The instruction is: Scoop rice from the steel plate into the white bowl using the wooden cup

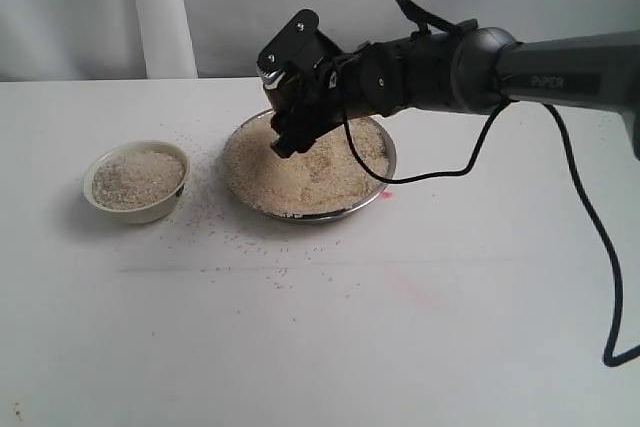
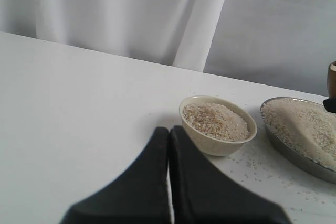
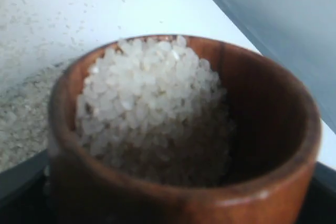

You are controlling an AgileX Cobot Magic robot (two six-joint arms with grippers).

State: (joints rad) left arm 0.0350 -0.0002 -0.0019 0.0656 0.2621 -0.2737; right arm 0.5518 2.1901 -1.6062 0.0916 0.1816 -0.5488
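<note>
Gripping brimful cup (image 3: 273, 129) in right pincer (image 1: 290, 109) over plate (image 1: 330, 215); left pincer (image 2: 168, 130) closed. Risk: tilting or jerking toward bowl (image 1: 135, 212) at 9 o'clock, spilling rice (image 3: 152, 103) onto surface (image 1: 300, 327).

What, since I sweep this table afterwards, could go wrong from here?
1. The wooden cup in the right gripper is heaped with rice up to its rim. Carrying it from above the steel plate may shed grains onto the table, where loose grains already lie.
2. The white bowl looks nearly full, so this load could spill over its rim.
</note>
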